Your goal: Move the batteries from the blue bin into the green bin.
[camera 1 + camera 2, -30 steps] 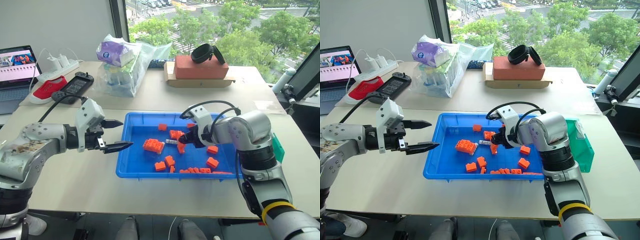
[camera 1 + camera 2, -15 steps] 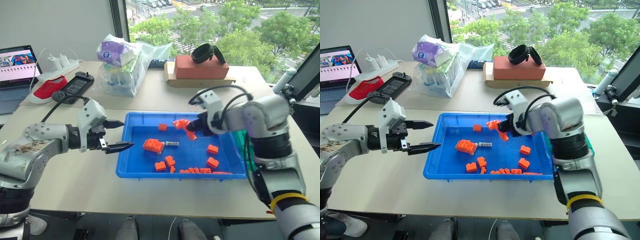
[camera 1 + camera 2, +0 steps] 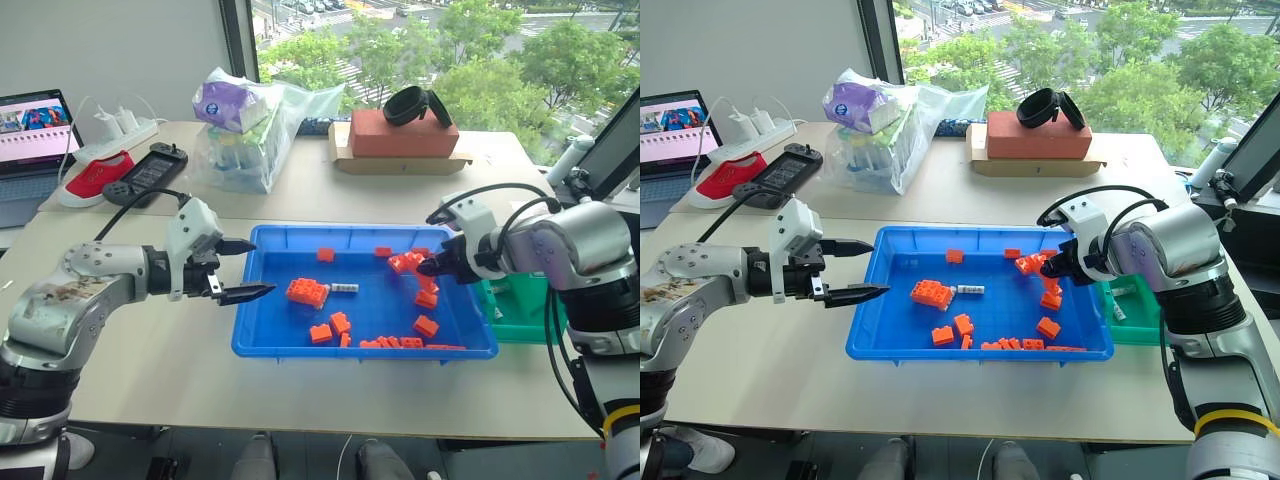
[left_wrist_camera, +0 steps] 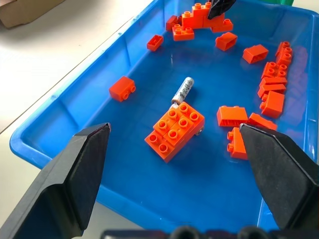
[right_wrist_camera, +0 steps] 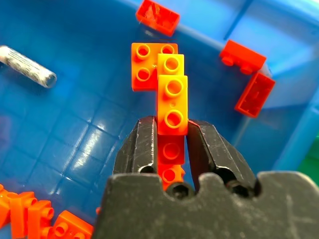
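One battery, a small silver cylinder, lies on the floor of the blue bin beside a large orange brick; it also shows as the battery and the battery. My right gripper hangs over the bin's right end, shut on a cluster of orange bricks. The green bin stands just right of the blue one, partly hidden by my right arm. My left gripper hovers open at the blue bin's left rim, holding nothing.
Several loose orange bricks are scattered over the blue bin's floor. At the back of the table are a plastic bag of goods, a reddish box on cardboard, a controller and a laptop. A bottle stands at right.
My right gripper has lifted a cluster of orange bricks from the bin's middle and carried it to the right end. The battery stayed on the floor. My left arm shifted a little to the right.
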{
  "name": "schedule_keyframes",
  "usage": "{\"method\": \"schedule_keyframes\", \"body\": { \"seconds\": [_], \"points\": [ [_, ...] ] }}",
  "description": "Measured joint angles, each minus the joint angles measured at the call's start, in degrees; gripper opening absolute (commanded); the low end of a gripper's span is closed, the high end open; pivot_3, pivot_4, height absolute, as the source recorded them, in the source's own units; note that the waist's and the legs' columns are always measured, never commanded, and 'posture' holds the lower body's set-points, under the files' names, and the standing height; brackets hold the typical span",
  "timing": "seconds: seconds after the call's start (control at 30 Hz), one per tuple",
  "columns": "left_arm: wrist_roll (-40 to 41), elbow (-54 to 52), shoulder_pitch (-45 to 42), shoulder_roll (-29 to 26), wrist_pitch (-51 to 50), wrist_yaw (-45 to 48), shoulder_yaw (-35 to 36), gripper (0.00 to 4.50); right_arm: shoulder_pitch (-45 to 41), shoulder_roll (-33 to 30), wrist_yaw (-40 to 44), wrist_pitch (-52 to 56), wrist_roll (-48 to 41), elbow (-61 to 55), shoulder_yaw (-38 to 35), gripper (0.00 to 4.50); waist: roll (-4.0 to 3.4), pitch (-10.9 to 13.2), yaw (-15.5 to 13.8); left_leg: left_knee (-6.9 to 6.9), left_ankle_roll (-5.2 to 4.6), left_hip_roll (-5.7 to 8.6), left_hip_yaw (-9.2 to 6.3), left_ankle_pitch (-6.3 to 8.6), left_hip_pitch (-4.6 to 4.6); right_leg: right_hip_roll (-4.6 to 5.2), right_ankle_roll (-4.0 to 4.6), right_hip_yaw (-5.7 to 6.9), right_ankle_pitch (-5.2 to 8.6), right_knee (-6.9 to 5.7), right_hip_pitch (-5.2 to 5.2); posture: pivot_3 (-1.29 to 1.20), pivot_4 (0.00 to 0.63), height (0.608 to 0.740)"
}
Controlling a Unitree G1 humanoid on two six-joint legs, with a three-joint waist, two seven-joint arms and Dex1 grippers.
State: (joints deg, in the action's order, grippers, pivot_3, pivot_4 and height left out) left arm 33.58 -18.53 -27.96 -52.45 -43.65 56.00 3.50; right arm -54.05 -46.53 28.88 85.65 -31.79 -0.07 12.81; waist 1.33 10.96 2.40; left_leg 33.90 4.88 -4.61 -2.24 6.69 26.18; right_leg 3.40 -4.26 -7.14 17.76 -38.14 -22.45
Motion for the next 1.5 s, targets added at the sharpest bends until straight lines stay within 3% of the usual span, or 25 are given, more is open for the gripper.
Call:
{"method": "schedule_keyframes", "body": {
  "seconds": [0.17,0.2,0.37,0.53,1.03,1.17,1.47,1.5],
  "points": [
    [-0.24,0.42,-0.22,0.15,0.06,0.31,-0.02,4.50,-1.64,-1.43,3.67,-1.32,-0.13,-1.02,-0.36,4.27,0.00,0.00,0.24,0.00,0.00,-0.01,0.00,0.00,-0.01,-0.01,0.00,0.00,0.00,-0.02,-0.01,0.00,0.150,0.740],
    [-0.25,0.43,-0.22,0.15,0.08,0.37,-0.02,4.50,-1.75,-1.40,4.60,-1.64,-0.57,-2.27,-0.52,4.48,0.00,0.00,0.27,-0.01,0.00,-0.01,0.00,0.00,-0.01,-0.01,0.00,0.01,0.00,-0.02,-0.01,0.00,0.150,0.740],
    [-0.69,0.37,-0.11,-0.04,0.22,0.58,-0.02,4.50,-1.88,0.75,11.88,-6.86,-3.55,-12.86,1.13,4.48,0.00,0.00,0.06,0.01,0.00,-0.02,-0.01,0.00,0.00,-0.01,0.00,0.03,0.00,-0.01,0.00,0.00,0.150,0.740],
    [-0.98,-0.56,1.30,-0.23,0.53,0.42,0.09,4.50,-0.12,0.95,16.46,-19.90,1.51,-17.43,7.90,4.48,0.02,0.00,-0.02,0.03,0.00,-0.02,-0.01,0.00,0.01,0.00,0.00,0.06,0.00,0.03,0.03,0.00,0.150,0.740],
    [0.58,-5.57,4.98,-0.58,-1.58,-2.94,2.40,4.50,3.34,13.59,19.71,-38.91,16.50,5.74,13.80,4.48,0.02,-0.01,0.16,0.06,0.02,-0.04,-0.02,-0.01,-0.02,-0.03,0.01,0.06,-0.01,-0.08,0.03,0.00,0.150,0.740],
    [0.87,-5.68,5.16,-0.59,-1.66,-3.40,2.55,4.50,3.34,15.26,21.14,-40.46,19.75,7.47,15.80,3.39,0.02,-0.01,0.16,0.06,0.02,-0.04,-0.03,-0.01,-0.02,-0.03,0.01,0.07,-0.01,-0.08,0.03,0.00,0.150,0.740],
    [3.01,-5.62,4.39,-0.67,-2.57,-3.10,3.14,4.50,3.41,14.10,24.22,-43.92,25.07,6.83,17.34,0.35,0.02,-0.01,0.10,0.06,0.02,-0.04,-0.03,-0.01,-0.01,-0.03,0.01,0.08,-0.01,-0.08,0.03,0.00,0.150,0.740],
    [3.53,-5.62,4.07,-0.67,-2.80,-2.99,3.14,4.50,3.40,13.85,24.78,-43.71,24.82,6.70,16.74,0.35,0.02,-0.01,0.08,0.06,0.02,-0.03,-0.03,-0.01,-0.01,-0.03,0.01,0.07,-0.01,-0.08,0.03,0.00,0.150,0.740]
  ]
}}
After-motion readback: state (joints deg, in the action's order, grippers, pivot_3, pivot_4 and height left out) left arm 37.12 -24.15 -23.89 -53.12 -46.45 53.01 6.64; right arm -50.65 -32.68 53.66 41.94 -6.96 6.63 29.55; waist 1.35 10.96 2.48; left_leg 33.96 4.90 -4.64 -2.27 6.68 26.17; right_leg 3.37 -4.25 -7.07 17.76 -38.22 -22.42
